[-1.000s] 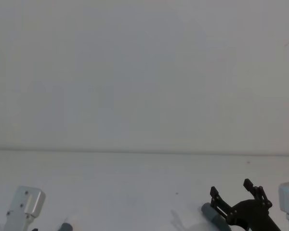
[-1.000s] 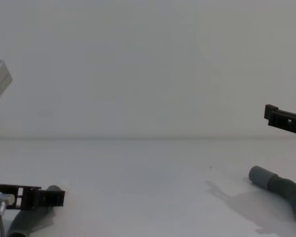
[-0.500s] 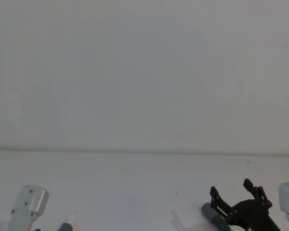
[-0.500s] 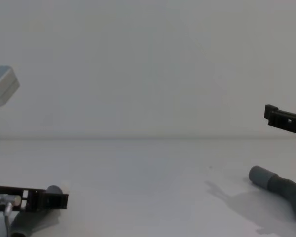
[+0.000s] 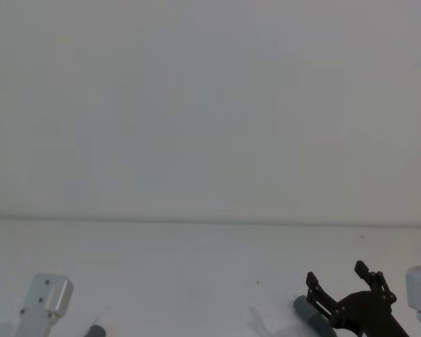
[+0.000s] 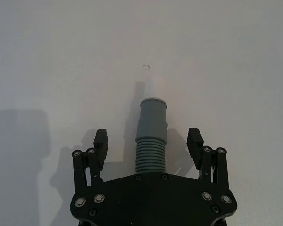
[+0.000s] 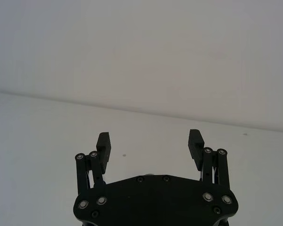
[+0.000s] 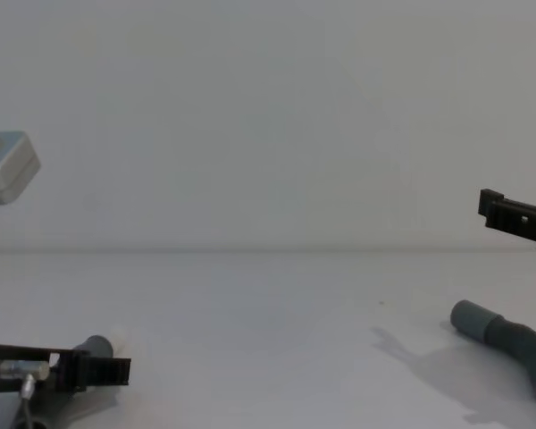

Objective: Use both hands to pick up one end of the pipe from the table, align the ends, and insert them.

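Lying on the table [image 8: 268, 304], the pipe [image 6: 150, 155] was a dark grey ribbed hose, both of its ends down on the white surface and well apart from each other. White-tipped cuff [image 6: 152, 117]: at the robot's left, smooth grey with a narrower white tip pointing away from the wrist camera; in the chest view it sat low at the left edge. Plain cuff [image 8: 472, 317]: at the robot's right, its open end facing the table's middle, with the hose curving away behind it toward the right edge. Left gripper [image 6: 147, 136]: low over the table, jaws spread wide and straddling the ribbed stretch just behind the white-tipped cuff; its fingers [image 6: 101, 139] stood clear of the hose on both sides, with a gap showing on each. Right gripper [image 7: 150, 139]: jaws likewise apart and holding nothing, raised off the table and hanging above the hose's right-hand stretch in the chest view; in the head view it overlapped the plain cuff at the lower right. Wall [image 8: 268, 107]: pale and plain, behind the table's far edge
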{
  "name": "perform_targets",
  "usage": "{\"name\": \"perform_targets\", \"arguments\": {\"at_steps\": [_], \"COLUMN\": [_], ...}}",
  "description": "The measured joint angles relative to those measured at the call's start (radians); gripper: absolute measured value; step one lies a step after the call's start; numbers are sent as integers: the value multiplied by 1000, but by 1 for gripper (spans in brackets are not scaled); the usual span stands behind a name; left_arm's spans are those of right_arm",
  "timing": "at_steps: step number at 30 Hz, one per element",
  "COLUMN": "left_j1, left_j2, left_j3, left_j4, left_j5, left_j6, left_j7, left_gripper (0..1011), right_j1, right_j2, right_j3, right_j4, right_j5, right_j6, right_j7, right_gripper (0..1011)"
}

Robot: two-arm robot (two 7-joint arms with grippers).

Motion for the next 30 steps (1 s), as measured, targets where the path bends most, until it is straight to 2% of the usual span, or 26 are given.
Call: {"name": "perform_targets", "arguments": {"at_steps": [5,12,13,15,16,19,22,25,30], "left_j1": [0,1,1,1,1,2,2,2,2], "left_j2": [-7,-14,-14,-16,-16,-17,-18,-19,-20], "left_j3": [-2,-3,-3,-3,-3,-4,-4,-4,-5], "left_j4": [3,6,6,7,7,7,8,8,8], "left_j5": [1,2,2,2,2,2,3,3,3], "left_j6": [-1,-3,-3,-4,-4,-4,-5,-5,-6], "left_j7": [2,5,5,5,5,6,6,7,7], "left_gripper": [944,756,756,657,657,515,456,345,334], "right_j1": [0,0,0,0,0,0,0,0,0], "right_j2": [0,0,0,0,0,0,0,0,0], "right_j3": [0,0,0,0,0,0,0,0,0], "right_j4": [0,0,0,0,0,0,0,0,0], "right_j5": [0,0,0,0,0,0,0,0,0], "right_j6": [0,0,0,0,0,0,0,0,0], "right_j7": [0,0,0,0,0,0,0,0,0], "right_gripper": [1001,1002,1002,1001,1001,1001,1002,1001,1001]}}
